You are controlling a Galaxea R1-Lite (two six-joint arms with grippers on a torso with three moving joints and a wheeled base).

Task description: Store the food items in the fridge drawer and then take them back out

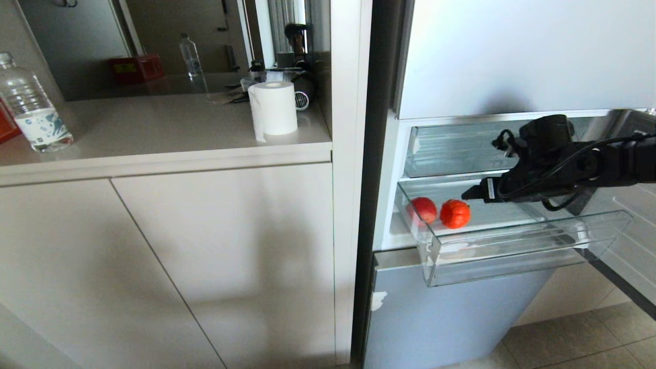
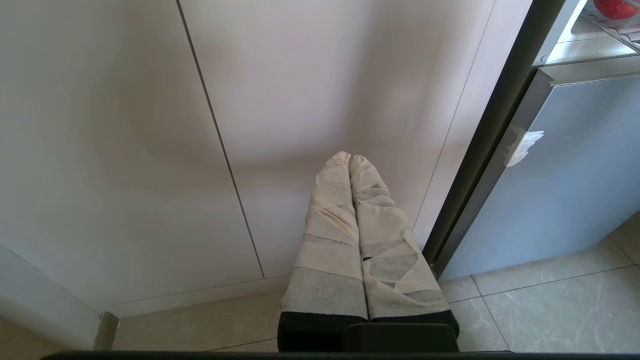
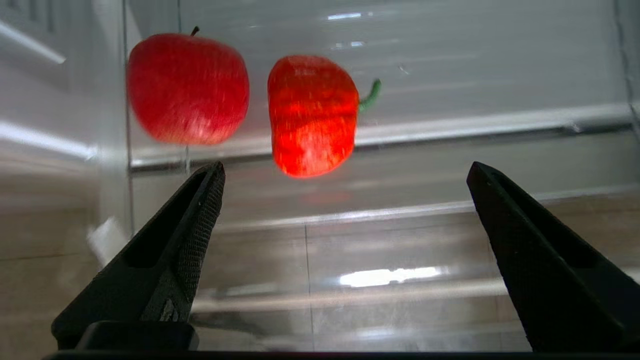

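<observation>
The right gripper [image 1: 469, 195] reaches over the fridge drawer [image 1: 512, 256], its fingers spread wide and holding nothing. In the drawer, just beyond the fingertips, lies the ribbed red piece [image 1: 455, 213], apart from the gripper. The smooth apple [image 1: 423, 209] sits just beside it, at the drawer's side wall. The left gripper [image 2: 350, 161] hangs low before the cupboard door [image 2: 320, 90] beside the fridge, fingers pressed together, empty.
</observation>
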